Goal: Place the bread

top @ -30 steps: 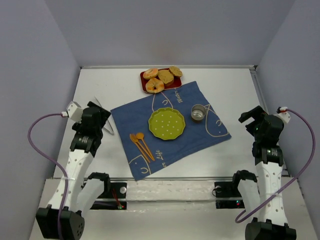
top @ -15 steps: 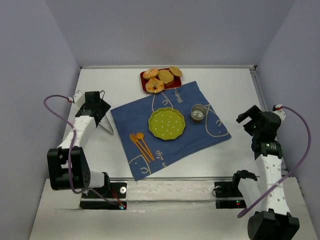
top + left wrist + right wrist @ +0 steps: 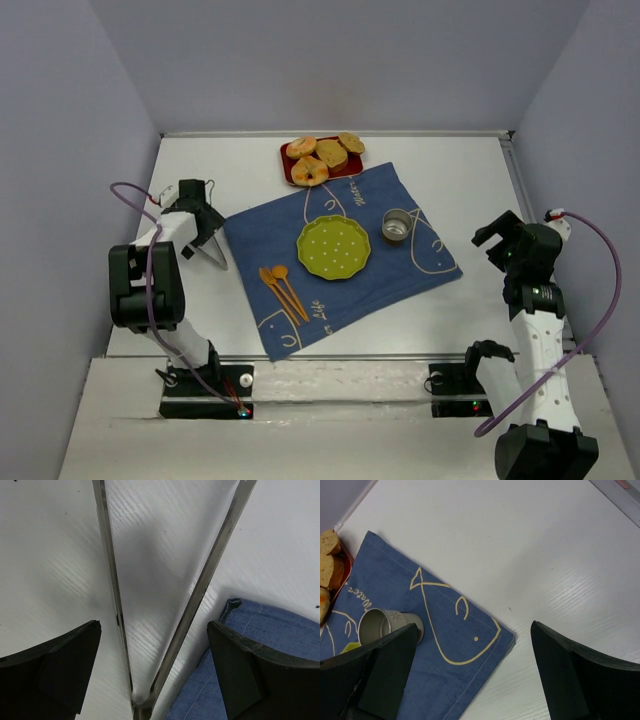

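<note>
The bread (image 3: 322,157) sits on the far red tray (image 3: 285,160) while the left gripper (image 3: 155,650), wide open like the right gripper (image 3: 470,670), straddles the tongs (image 3: 202,587), seemingly not touching; closing off-centre could skid them against the cloth (image 3: 280,625)

Lab booth, bare grey walls (image 3: 350,60)

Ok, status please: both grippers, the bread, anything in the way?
Left gripper open, astride the tongs. Right gripper open, empty, over the cloth corner. Bread all on the red tray, green plate bare. Nothing in the way.
</note>
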{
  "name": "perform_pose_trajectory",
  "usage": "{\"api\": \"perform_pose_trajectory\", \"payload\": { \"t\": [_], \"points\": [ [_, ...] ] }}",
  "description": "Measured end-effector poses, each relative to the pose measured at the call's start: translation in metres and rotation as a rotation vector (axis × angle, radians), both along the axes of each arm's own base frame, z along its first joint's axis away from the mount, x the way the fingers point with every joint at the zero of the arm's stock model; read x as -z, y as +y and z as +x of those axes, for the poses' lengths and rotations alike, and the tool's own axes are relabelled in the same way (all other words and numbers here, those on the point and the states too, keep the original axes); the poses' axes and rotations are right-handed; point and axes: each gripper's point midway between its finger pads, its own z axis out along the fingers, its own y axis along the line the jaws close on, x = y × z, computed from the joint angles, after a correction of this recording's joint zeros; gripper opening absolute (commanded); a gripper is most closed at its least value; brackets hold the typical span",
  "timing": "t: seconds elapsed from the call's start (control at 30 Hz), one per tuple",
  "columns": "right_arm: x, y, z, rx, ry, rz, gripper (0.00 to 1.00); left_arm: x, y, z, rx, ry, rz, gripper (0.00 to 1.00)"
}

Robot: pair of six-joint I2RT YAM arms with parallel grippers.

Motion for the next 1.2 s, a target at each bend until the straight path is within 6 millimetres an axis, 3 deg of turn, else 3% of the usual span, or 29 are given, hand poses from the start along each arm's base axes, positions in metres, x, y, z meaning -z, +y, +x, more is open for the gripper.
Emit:
{"api": "perform_pose_trajectory", "payload": {
  "t": [0.17,0.53,0.63,0.7,0.8,0.93,1.1,1.2],
  "points": [
    [-0.001,0.000,0.000,-0.001,-0.004,-0.004,1.00,0.023,0.001,0.003,0.008,0.068,0.006,0.99],
    [-0.003,0.000,-0.001,-0.002,-0.010,-0.008,1.00,0.026,0.013,0.025,-0.012,0.099,0.059,0.98],
    [-0.003,0.000,-0.001,-0.002,-0.009,-0.008,1.00,0.026,0.013,0.025,-0.012,0.098,0.060,0.88],
    [-0.003,0.000,-0.001,-0.002,-0.010,-0.008,1.00,0.027,0.014,0.025,-0.014,0.095,0.063,0.72],
    [-0.003,0.000,-0.001,-0.002,-0.010,-0.008,1.00,0.026,0.014,0.023,-0.014,0.080,0.064,0.58],
    [-0.003,0.000,-0.001,-0.002,-0.009,-0.008,1.00,0.025,0.010,0.018,-0.004,0.060,0.039,0.58],
    [-0.003,0.000,-0.001,-0.002,-0.012,-0.009,1.00,0.011,-0.003,0.013,0.044,0.030,-0.018,0.58],
    [-0.004,0.000,-0.001,-0.002,-0.013,-0.009,1.00,-0.022,-0.014,0.018,0.103,-0.063,-0.054,0.59]
  ]
}}
